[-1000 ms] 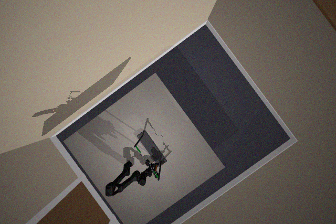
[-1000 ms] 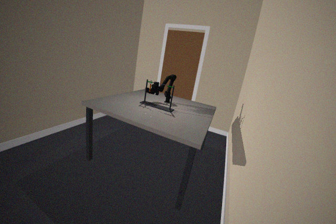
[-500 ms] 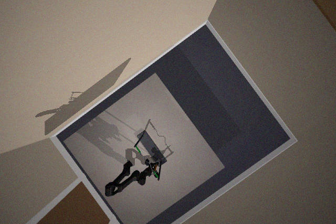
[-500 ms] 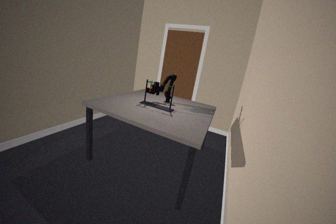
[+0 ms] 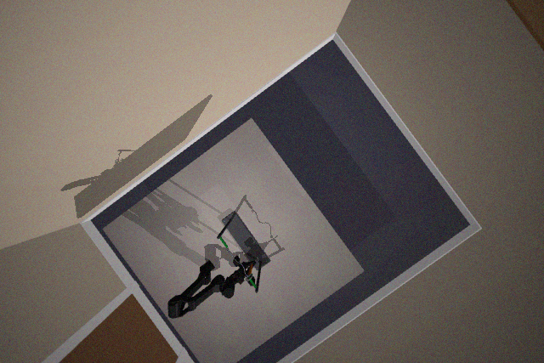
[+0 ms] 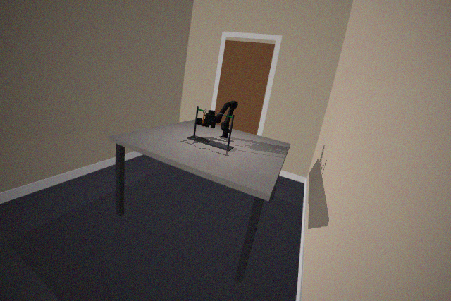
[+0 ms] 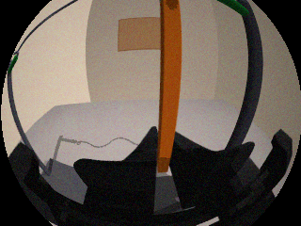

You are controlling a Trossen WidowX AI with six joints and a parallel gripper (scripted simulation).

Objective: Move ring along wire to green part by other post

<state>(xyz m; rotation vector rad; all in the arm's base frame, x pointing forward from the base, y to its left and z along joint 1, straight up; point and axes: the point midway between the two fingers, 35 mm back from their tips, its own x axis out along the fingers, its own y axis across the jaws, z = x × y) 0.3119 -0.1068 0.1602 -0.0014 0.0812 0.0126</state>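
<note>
My gripper (image 7: 159, 130) is shut on the orange handle (image 7: 170, 85) (image 6: 203, 118) (image 5: 251, 267), which stands upright between the fingertips. The ring (image 6: 204, 110) (image 5: 248, 278) is small, near the inner end of the near green part (image 6: 200, 110) (image 5: 253, 283) (image 7: 235, 7); it is out of the wrist view, and its exact contact with the wire cannot be told. The near post (image 6: 195, 123) (image 7: 255, 61) stands right of the handle in the wrist view. The other green part (image 6: 228, 116) (image 5: 223, 242) (image 7: 13, 62) is by the far post (image 6: 230, 132) (image 5: 227, 224).
The thin grey wire (image 7: 29, 36) runs between the green parts, above the gripper in the wrist view. The dark base (image 5: 242, 231) joins the posts on the table (image 5: 303, 240) (image 6: 163, 141). The arm (image 5: 200, 295) reaches in from the side opposite the wire's shadow.
</note>
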